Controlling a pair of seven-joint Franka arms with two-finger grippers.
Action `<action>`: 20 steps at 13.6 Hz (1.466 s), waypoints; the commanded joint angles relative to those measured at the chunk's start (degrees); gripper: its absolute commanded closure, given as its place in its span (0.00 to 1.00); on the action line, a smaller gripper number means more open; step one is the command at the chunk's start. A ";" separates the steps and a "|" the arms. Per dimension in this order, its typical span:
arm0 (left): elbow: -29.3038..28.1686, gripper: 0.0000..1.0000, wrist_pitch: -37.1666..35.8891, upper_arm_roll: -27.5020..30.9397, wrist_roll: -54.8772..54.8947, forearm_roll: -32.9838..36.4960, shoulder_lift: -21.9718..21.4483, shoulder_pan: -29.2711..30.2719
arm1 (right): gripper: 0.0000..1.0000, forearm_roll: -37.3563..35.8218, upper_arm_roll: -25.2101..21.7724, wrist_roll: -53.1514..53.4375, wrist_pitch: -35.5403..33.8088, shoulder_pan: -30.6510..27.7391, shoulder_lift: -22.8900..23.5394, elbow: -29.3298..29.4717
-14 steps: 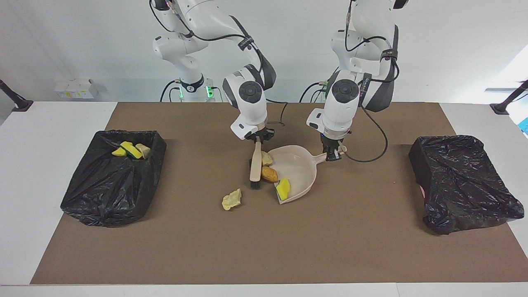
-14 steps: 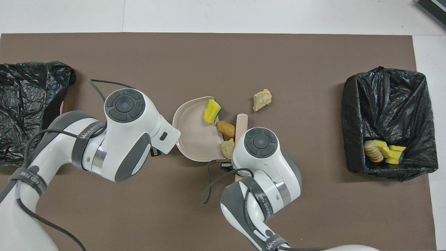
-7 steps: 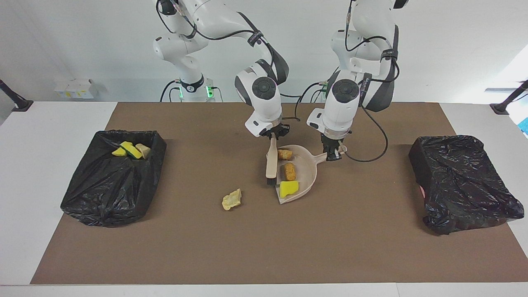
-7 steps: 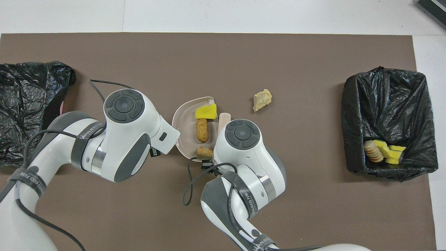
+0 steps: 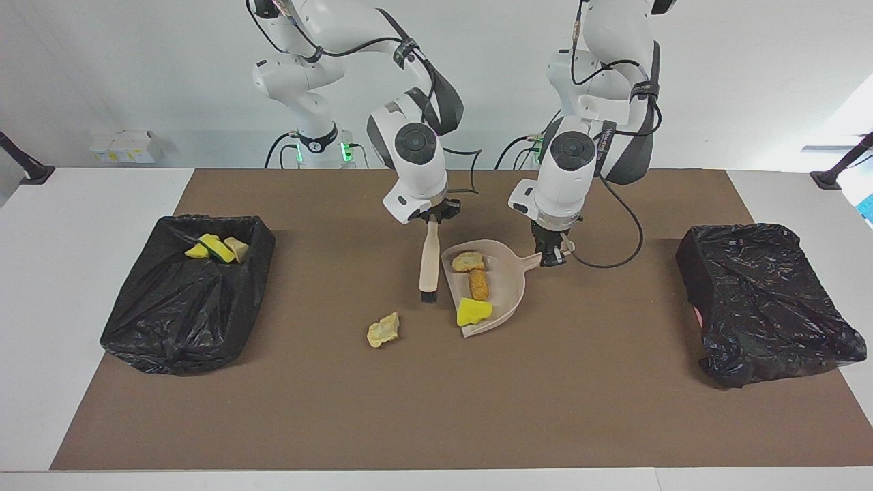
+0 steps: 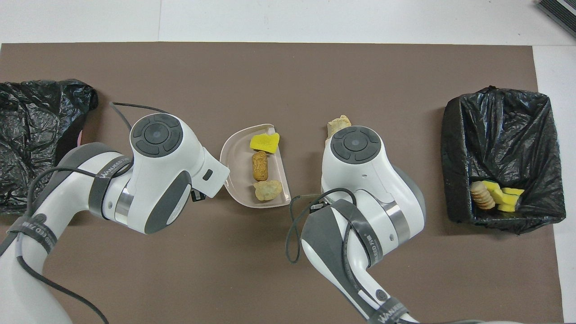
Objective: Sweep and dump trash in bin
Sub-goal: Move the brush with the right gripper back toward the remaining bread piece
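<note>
The facing camera sits high across the table, looking back at both arm bases and taking in the whole brown mat (image 5: 436, 409) from a fair way off. The overhead camera hangs above the robots' own end, aimed forward and steeply down, closer in, so the arms fill its lower half. Both catch the beige dustpan (image 5: 508, 286) (image 6: 234, 157) mid-mat and a black-bagged bin (image 5: 184, 300) (image 6: 504, 135) at each end, half a turn apart.

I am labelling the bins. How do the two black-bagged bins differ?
The bin at the right arm's end stands open upward, and yellow and tan trash pieces lie in it; the bin at the left arm's end shows only crumpled bag, with no trash visible. Both are lined with black plastic and stand on the brown mat.
</note>
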 commanded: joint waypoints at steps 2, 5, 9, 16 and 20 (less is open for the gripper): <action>-1.13 1.00 0.47 -0.28 0.56 0.62 -1.37 0.81 | 1.00 -6.86 0.50 -5.33 -4.28 -2.60 -0.23 0.33; -0.44 1.00 0.47 -0.28 0.12 0.54 -1.11 0.98 | 1.00 -11.52 0.50 -10.43 -5.69 -4.53 -0.40 -0.20; -0.43 1.00 0.91 -0.28 0.03 0.53 -1.02 0.72 | 1.00 -15.56 0.50 -18.95 -3.60 -9.35 -1.10 -3.00; -0.34 1.00 0.99 -0.19 -2.25 0.45 -1.02 0.90 | 1.00 -21.47 0.59 -24.34 7.12 -14.29 3.80 -2.49; -0.34 1.00 1.78 -0.19 -2.25 0.45 -0.93 0.98 | 1.00 -17.70 1.12 -22.23 9.07 -11.84 9.43 3.74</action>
